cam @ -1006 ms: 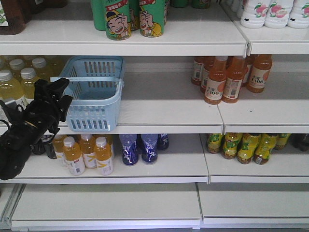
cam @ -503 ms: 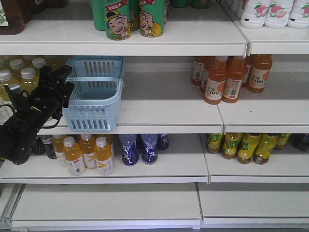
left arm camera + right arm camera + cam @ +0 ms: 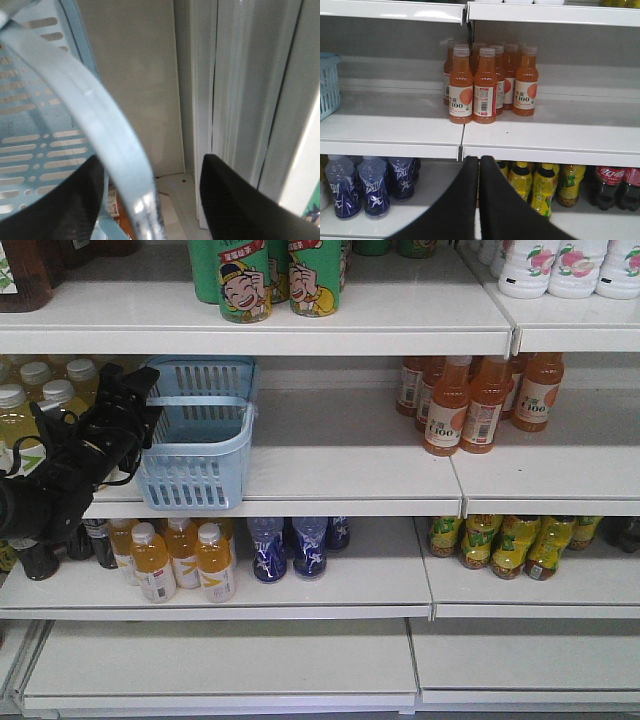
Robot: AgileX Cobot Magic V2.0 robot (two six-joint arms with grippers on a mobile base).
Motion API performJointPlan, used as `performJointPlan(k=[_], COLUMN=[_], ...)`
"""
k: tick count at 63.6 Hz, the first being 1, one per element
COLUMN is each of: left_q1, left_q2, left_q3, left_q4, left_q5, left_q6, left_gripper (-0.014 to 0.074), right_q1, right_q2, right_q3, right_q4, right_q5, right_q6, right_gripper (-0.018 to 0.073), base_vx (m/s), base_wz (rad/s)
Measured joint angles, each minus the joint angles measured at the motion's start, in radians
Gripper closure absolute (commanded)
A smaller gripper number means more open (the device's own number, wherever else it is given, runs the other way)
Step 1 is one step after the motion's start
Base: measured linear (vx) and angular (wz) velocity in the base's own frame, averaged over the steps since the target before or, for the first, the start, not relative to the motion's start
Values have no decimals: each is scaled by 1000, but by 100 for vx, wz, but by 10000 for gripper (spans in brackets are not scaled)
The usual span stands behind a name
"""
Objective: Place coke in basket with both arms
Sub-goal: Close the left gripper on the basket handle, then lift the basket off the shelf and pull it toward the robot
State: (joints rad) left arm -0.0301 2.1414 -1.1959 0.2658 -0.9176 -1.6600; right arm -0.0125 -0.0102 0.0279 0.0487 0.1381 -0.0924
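Observation:
The light blue basket (image 3: 200, 455) stands on the middle shelf at the left, and its strap handle (image 3: 205, 400) lies across the top. My left gripper (image 3: 135, 390) is at the basket's left end. In the left wrist view the left gripper (image 3: 152, 157) is open, and the handle (image 3: 107, 127) runs through the wide gap near the left finger (image 3: 50, 200). My right gripper (image 3: 479, 160) is shut on nothing and faces the shelves; it does not show in the front view. The coke is on the lower shelf at the far right.
Orange juice bottles (image 3: 470, 405) stand on the middle shelf to the right. On the lower shelf are blue bottles (image 3: 290, 545), yellow-orange bottles (image 3: 185, 560) and yellow-green bottles (image 3: 540, 187). Dark cola bottles with red labels (image 3: 609, 187) are at the far right. Green cans (image 3: 270, 275) stand above.
My left arm has moved right, bringing its gripper to the basket's handle. The basket has shifted slightly right.

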Motion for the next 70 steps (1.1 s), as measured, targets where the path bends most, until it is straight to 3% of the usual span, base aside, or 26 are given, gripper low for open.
performJointPlan(k=[17, 30, 37, 47, 57, 62, 70], left_q1=[0, 0, 0, 0, -23, -54, -99], left_q2=[7, 7, 7, 1, -50, -116, -245], left_q3=[0, 0, 0, -8, 14, 73, 186], left_q4=[126, 300, 460, 773, 1113, 1218, 1268], left_q5=[-47, -187, -211, -261, -277, -248, -239], left_q6=[-1, -37, -126, -321, -393, -397, -416], left_gripper=[608, 604, 604, 604, 604, 604, 604], right_q1=[0, 0, 0, 0, 0, 0, 0], right_q2=[0, 0, 0, 0, 0, 0, 0], right_q3=[0, 0, 0, 0, 0, 0, 0], right_q4=[0, 0, 0, 0, 0, 0, 0], right_q5=[0, 0, 0, 0, 0, 0, 1], right_q6=[0, 0, 0, 0, 0, 0, 0], right_gripper=[564, 564, 564, 564, 564, 564, 564], base_vx=[0, 0, 0, 0, 0, 0, 0], base_wz=[0, 0, 0, 0, 0, 0, 0])
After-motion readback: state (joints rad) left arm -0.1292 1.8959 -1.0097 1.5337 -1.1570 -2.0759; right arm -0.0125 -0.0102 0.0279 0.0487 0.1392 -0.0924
